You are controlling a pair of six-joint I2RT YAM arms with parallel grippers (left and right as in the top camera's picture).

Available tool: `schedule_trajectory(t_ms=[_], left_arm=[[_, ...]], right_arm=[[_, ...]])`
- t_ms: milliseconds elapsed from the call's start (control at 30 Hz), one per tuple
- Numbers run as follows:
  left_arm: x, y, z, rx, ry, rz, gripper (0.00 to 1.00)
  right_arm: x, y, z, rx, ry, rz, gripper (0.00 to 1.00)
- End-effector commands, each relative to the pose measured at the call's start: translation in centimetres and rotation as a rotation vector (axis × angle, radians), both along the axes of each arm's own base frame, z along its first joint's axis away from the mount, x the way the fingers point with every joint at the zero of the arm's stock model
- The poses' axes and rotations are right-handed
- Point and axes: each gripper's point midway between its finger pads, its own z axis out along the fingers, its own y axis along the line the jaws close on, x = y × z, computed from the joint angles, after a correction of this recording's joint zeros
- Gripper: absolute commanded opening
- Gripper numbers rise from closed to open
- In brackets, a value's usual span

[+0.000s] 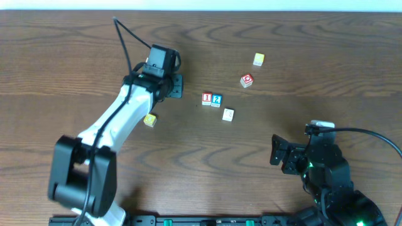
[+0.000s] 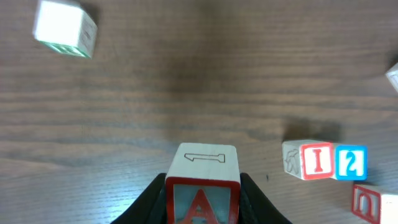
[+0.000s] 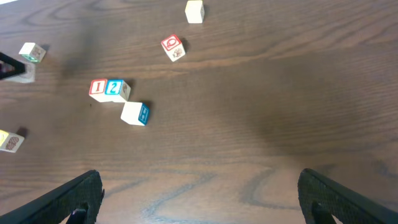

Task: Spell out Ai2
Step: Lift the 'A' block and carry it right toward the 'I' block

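Observation:
My left gripper [image 2: 202, 198] is shut on the red A block [image 2: 202, 186], held left of the row; in the overhead view the gripper [image 1: 174, 86] hides the block. The red I block [image 1: 206, 98] and blue 2 block [image 1: 217, 99] sit side by side, touching, at the table's middle; they also show in the left wrist view [image 2: 316, 160] [image 2: 351, 162] and in the right wrist view [image 3: 98, 88] [image 3: 114, 87]. My right gripper [image 3: 199, 193] is open and empty over bare table at the front right [image 1: 281, 154].
A white block with a blue side [image 1: 228, 115] lies just below-right of the 2. A red O block [image 1: 246, 80] and a yellow-white block [image 1: 258, 59] lie at the back right. A yellow block [image 1: 149, 120] lies beside my left arm. A green-edged block [image 2: 64, 28] lies far left.

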Motion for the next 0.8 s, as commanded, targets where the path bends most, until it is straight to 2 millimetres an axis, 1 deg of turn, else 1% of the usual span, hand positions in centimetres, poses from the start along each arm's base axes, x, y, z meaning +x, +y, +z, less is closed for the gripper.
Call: schedule_trajectory(t_ms=[0, 67, 100, 167, 300, 433, 700, 767], left_arm=[[1.8, -1.2, 1.6, -0.001, -0.01, 0.017, 0.06], [2.2, -2.1, 1.7, 0.013, 0.022, 0.001, 0.06], [2.6, -3.0, 1.8, 0.023, 0.041, -0.015, 0.06], [2.8, -3.7, 1.7, 0.065, 0.061, -0.023, 0.06], [2.1, -5.0, 0.4, 0.096, 0.12, -0.046, 0.06], [1.4, -5.6, -0.6, 0.104, 0.153, -0.047, 0.06], [0.5, -5.7, -2.7, 0.121, 0.219, -0.022, 0.06], [0.4, -5.9, -2.9, 0.116, 0.225, -0.011, 0.06]], right_arm=[[0.0, -0.3, 0.0, -0.017, -0.004, -0.007, 0.99], [0.0, -0.3, 0.0, -0.017, -0.004, -0.007, 0.99], [0.0, -0.3, 0.0, -0.017, -0.004, -0.007, 0.99], [0.0, -0.3, 0.0, -0.017, -0.004, -0.007, 0.99], [0.0, -0.3, 0.0, -0.017, -0.004, -0.007, 0.99], [0.0, -0.3, 0.0, -0.017, -0.004, -0.007, 0.99], [0.0, -0.3, 0.0, -0.017, -0.004, -0.007, 0.99], [0.0, -0.3, 0.0, -0.017, -0.004, -0.007, 0.99]])
